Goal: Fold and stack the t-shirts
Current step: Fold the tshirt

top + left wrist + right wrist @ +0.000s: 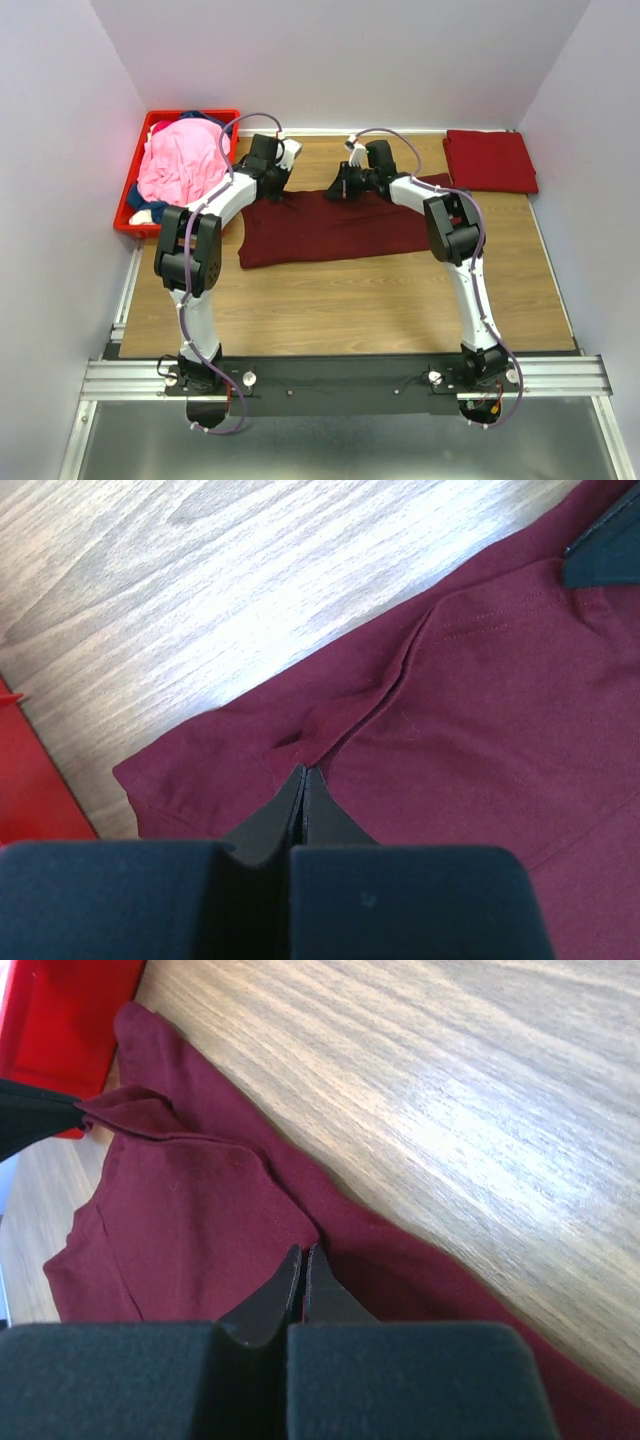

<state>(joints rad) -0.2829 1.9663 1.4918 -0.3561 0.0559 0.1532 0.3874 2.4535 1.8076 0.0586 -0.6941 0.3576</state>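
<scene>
2 end effectors, both pinched together on cloth. My left end effector (305, 777) has its tips closed on a raised ridge of the maroon t-shirt (330, 230). My right end effector (303, 1256) is closed at a folded seam of the same shirt and looks clamped on it, though the bite is thin. The shirt lies spread mid-desk (350, 310), with both grips along its far edge and the left one nearer the red crate (135, 228). 1 folded dark red t-shirt (490, 160) sits at the far right corner. A pink t-shirt (182, 160) is heaped in the crate.

Handling, my read: light, limp, 0 stiffness, so it will drape and sag between the 2 grips. Not fragile. Thin knit can slip out of a shallow pinch. Best to take a doubled layer at hem or shoulder seam, grips well apart, edge kept taut.

Labels: 0 readable. No print, tag or brand visible on any shirt or on the crate.
</scene>
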